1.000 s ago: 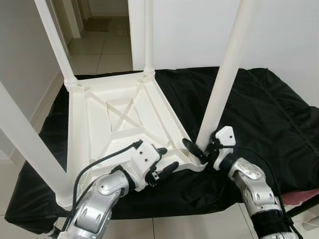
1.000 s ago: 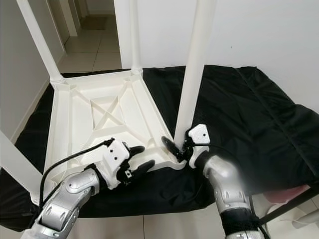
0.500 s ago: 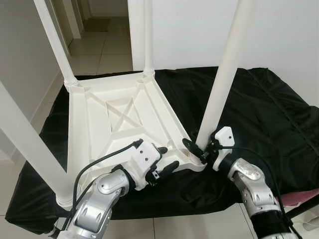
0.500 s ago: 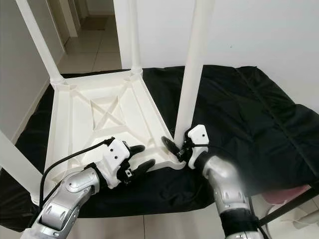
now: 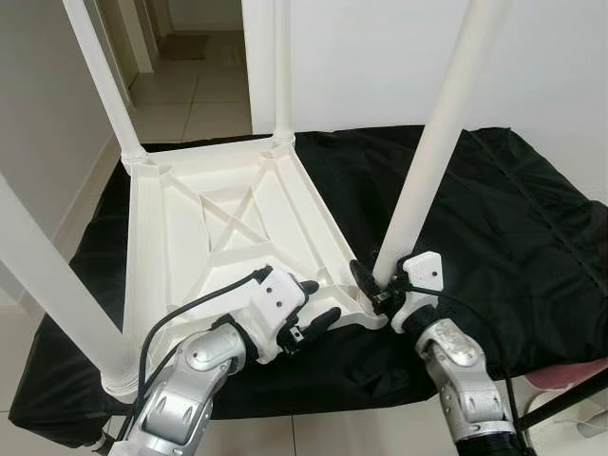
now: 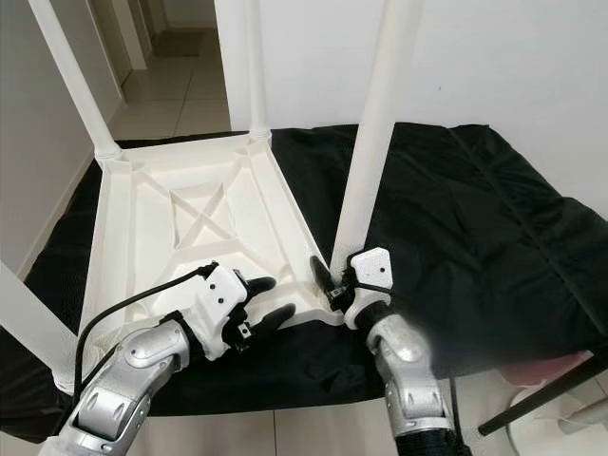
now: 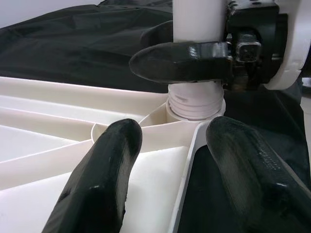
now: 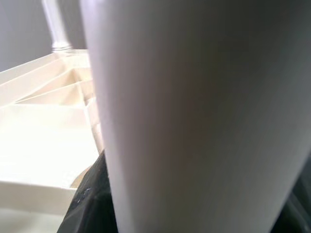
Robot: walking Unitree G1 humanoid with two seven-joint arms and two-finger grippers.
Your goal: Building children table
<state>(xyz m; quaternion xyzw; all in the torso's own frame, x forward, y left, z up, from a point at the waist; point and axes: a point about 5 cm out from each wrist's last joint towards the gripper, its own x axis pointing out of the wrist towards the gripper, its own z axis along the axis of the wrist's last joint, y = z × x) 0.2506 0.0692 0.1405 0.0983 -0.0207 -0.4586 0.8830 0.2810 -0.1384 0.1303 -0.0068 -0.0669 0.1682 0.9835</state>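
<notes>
Right pincer [image 5: 372, 285] grips table leg [image 5: 425, 171] seated in tabletop [image 5: 180, 237] corner

L arm reaching fwd, left gripper [image 5: 313, 302] hovering w/ fingers spread apart. R arm bending inward, right gripper [image 5: 372, 285] clamping fingers on sth upright, wrist tilting left.

Silver jointed arms, white wrist housings; left gripper [image 5: 317, 303] and right gripper [image 5: 369, 285] had long black fingers; black cable looped along left forearm.
</notes>
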